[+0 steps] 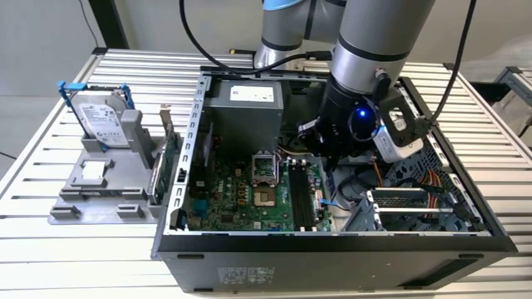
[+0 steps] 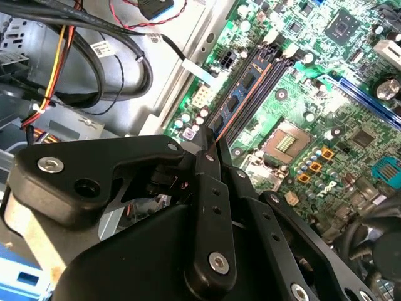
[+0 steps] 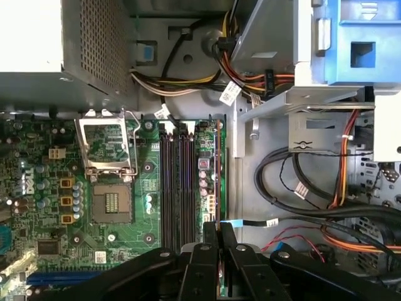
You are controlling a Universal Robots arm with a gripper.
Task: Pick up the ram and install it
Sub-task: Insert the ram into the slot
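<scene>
Inside: gripper (image 3: 217, 233) clenched on the ram (image 2: 241, 100), held clear of motherboard slots (image 3: 177, 182); cable bundle (image 3: 301, 188) beside, socket (image 3: 113, 182) opposite.

We see the ram (image 2: 241, 94): a long, thin blue stick with dark chips. It is held on edge beside the dark memory slots (image 3: 175, 182), pinched near its middle in the end effector (image 2: 211, 141). It is not seated.
</scene>
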